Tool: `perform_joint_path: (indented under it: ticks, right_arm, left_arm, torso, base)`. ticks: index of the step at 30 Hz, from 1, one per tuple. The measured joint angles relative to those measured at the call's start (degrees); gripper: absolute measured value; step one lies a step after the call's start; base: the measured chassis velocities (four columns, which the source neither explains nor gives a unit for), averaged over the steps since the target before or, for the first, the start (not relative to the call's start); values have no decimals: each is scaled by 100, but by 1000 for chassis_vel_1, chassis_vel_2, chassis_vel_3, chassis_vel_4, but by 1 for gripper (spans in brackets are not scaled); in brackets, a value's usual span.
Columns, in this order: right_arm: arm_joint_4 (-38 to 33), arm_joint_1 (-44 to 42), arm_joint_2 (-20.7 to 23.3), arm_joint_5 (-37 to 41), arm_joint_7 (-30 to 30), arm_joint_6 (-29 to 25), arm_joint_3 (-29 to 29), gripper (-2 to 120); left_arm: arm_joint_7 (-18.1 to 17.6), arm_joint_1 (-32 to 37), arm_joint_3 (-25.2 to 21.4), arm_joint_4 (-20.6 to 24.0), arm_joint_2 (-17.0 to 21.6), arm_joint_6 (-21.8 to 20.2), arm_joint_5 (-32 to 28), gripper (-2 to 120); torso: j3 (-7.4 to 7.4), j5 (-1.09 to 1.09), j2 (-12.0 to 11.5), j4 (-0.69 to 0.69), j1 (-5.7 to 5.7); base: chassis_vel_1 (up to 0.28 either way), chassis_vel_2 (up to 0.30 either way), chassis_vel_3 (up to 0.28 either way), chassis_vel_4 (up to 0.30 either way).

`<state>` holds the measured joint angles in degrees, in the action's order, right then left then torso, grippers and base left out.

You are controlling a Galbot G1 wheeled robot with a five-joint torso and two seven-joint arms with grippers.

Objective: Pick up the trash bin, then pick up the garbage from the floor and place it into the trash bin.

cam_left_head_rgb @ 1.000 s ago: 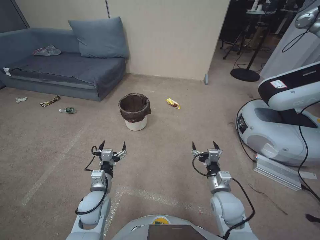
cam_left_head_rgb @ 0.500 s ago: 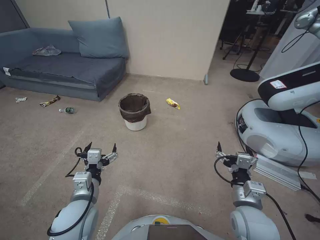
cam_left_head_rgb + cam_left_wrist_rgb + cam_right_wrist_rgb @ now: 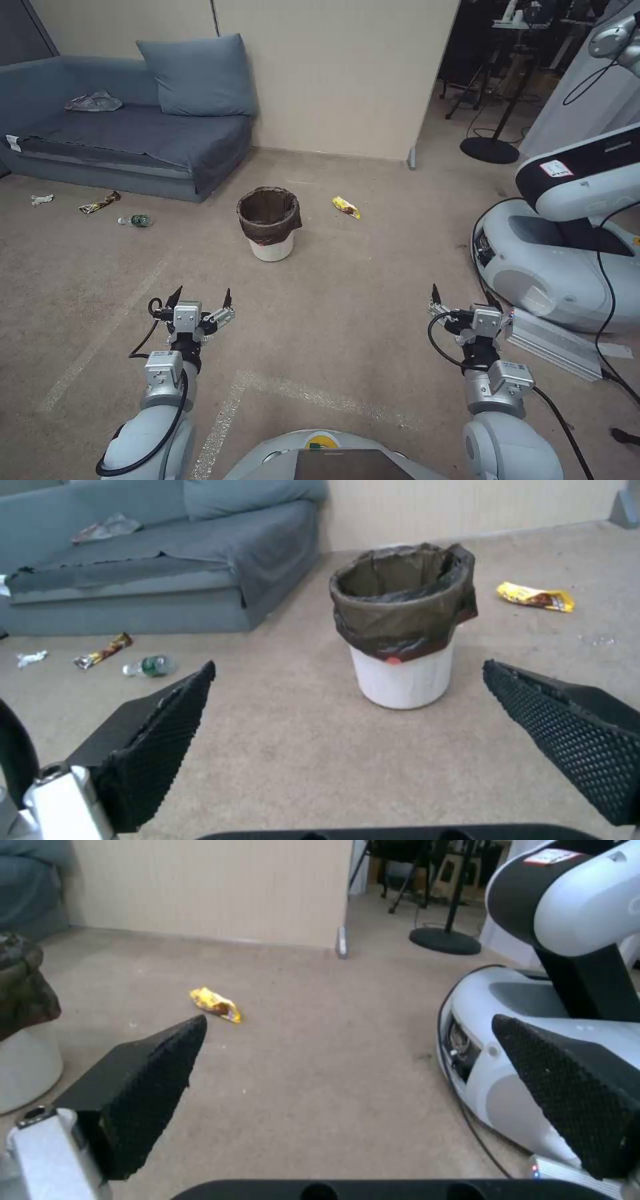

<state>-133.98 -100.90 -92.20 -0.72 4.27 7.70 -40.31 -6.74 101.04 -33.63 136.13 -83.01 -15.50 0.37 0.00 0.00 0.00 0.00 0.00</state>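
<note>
Trash bin (image 3: 270, 223) upright on carpet, mouth up.

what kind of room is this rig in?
Likely a lab mocked up as a living room: grey sofa on beige carpet, staged litter around a lined trash bin, with another robot's base and equipment stands nearby.
</note>
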Motion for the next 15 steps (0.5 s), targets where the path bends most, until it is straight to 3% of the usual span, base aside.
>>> perform_joint_path:
  ticks: [15]
  right_arm:
    - [53,26,5,45,-209,25,7,100]
  left_arm:
    - [-72,-16,23,-22,-5,53,-22,100]
  torso:
    - [0,0,0,0,0]
  base:
    - [0,0,0,0]
